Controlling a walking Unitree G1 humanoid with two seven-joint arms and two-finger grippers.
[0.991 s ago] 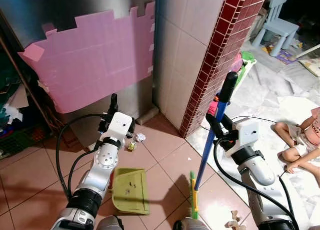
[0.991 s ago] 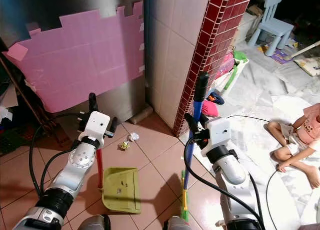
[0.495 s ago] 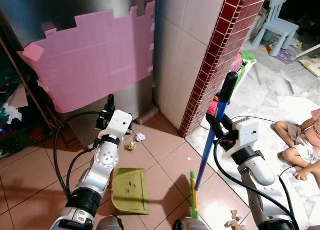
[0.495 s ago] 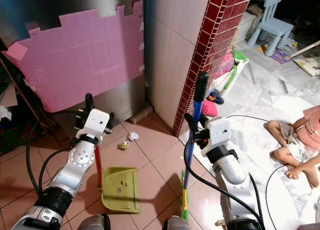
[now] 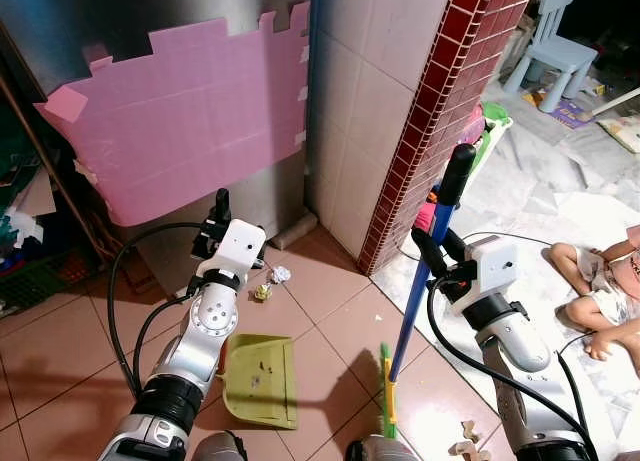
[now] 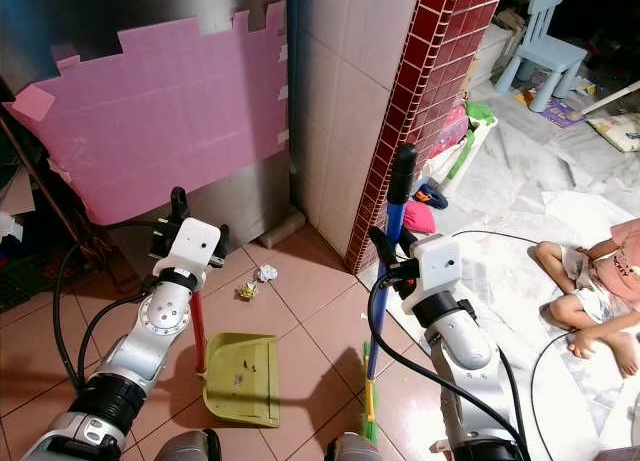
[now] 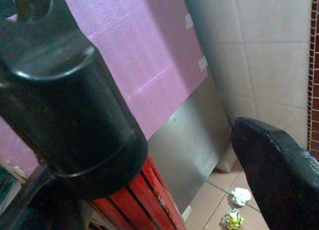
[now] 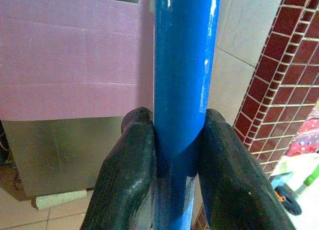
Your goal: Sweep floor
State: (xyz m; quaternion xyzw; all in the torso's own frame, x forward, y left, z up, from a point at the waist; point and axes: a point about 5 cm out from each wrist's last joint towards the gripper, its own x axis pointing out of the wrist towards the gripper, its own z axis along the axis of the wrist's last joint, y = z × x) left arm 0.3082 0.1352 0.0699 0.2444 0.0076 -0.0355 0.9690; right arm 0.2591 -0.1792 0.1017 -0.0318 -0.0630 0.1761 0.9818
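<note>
Right gripper: my right gripper point(image 8: 174, 155) is clenched around the blue broom handle with a black top grip point(image 5: 420, 281), both black fingers pressed against the shaft.
Left gripper: my left gripper point(image 6: 190, 236) is open around the upright red handle point(image 6: 198, 336) of the olive-green plastic dustpan point(image 6: 243, 376); its fingers sit on either side of the stick.
Broom: the handle leans slightly, top toward the red brick pillar point(image 5: 425, 121), with the green bristle head point(image 5: 385, 381) down on the terracotta tiled floor point(image 5: 330, 311), just right of the pan.
Debris: a crumpled white paper ball point(image 5: 281, 274) and a small yellow-green wrapper point(image 5: 262, 293) lie close together near the pink foam panel point(image 5: 180, 121).
Key relation: the litter lies ahead and left of the bristles, beyond the pan's far edge, nearer my left arm, so I judge the stroke must reach forward-left, then pull back.
Bystander: a person point(image 5: 605, 296) sits on the pale floor to my right.
</note>
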